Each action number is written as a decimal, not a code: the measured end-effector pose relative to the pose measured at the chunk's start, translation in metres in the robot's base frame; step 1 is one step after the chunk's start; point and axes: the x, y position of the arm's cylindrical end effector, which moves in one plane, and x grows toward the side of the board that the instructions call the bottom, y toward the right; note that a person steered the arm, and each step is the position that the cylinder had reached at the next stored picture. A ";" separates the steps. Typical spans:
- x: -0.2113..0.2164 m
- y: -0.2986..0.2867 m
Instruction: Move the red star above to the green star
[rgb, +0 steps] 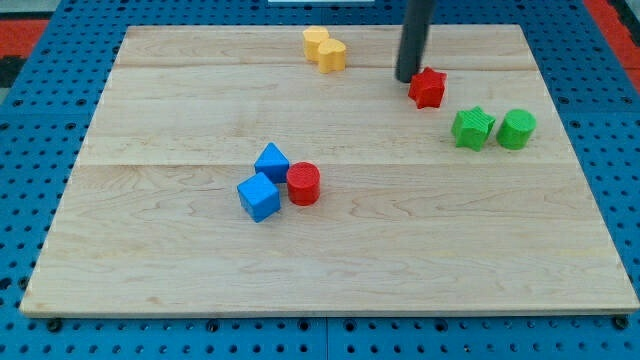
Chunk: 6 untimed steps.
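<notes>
The red star (428, 88) lies near the view's top right on the wooden board. The green star (472, 128) lies below and to the right of it, a short gap apart. My tip (407, 78) is at the red star's upper left edge, touching or nearly touching it. The dark rod rises out of the view's top.
A green cylinder (517, 129) sits right next to the green star on its right. Two yellow blocks (325, 48) lie at the top centre. A blue cube, a blue triangular block and a red cylinder (303, 184) cluster left of centre. The board's edge (330, 312) borders a blue pegboard.
</notes>
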 end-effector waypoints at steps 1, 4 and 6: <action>0.037 -0.028; -0.047 0.113; -0.021 0.044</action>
